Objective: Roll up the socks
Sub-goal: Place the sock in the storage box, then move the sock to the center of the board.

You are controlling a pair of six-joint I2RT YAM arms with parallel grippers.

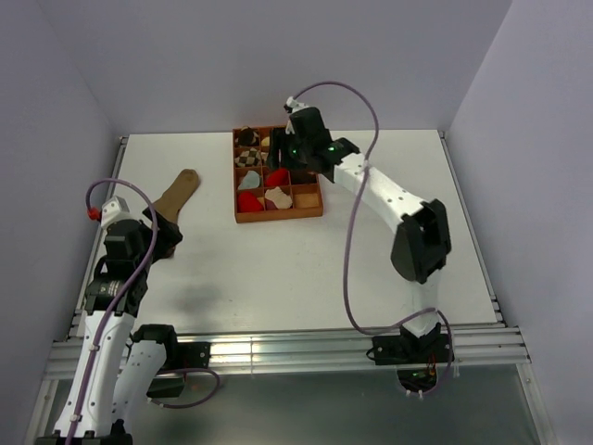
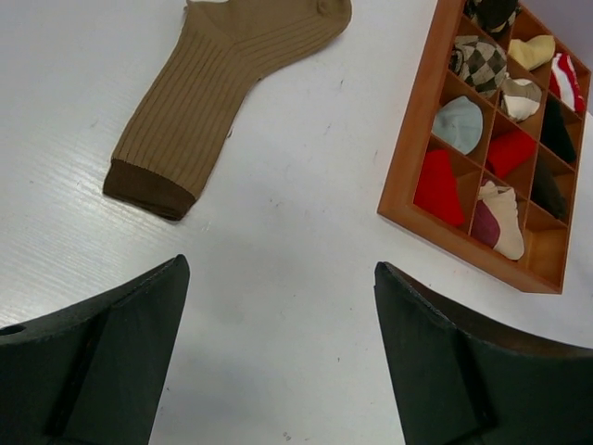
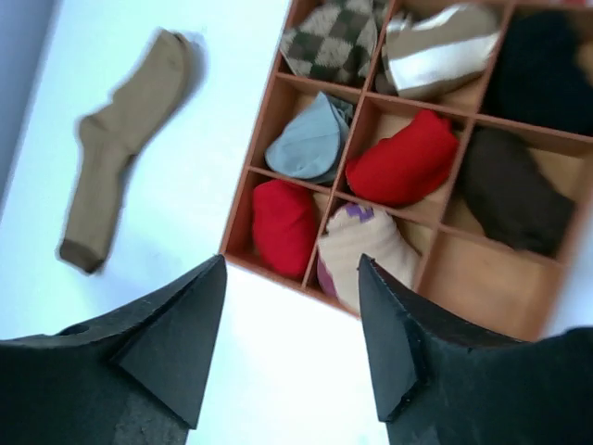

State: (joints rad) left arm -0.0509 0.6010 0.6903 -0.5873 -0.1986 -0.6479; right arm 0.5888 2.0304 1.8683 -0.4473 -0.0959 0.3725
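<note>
A plain brown sock (image 1: 181, 192) lies flat on the table at the left, also in the left wrist view (image 2: 213, 102) and the right wrist view (image 3: 120, 158). A beige sock with a maroon toe (image 2: 500, 218) sits in a front compartment of the wooden box (image 1: 278, 216); it shows in the right wrist view too (image 3: 371, 255). A red sock with white pattern (image 2: 563, 79) lies in a back compartment. My left gripper (image 2: 281, 269) is open and empty, near the brown sock's cuff (image 1: 171, 232). My right gripper (image 3: 292, 269) is open and empty, above the box (image 1: 281, 146).
The box's wall (image 2: 408, 167) encloses several compartments holding small bundles: checkered (image 3: 334, 42), light blue (image 3: 310, 139), plain red (image 3: 403, 158), black and dark brown (image 3: 505, 190). One front corner compartment (image 3: 473, 278) holds nothing. The table's walls stand left, right and behind.
</note>
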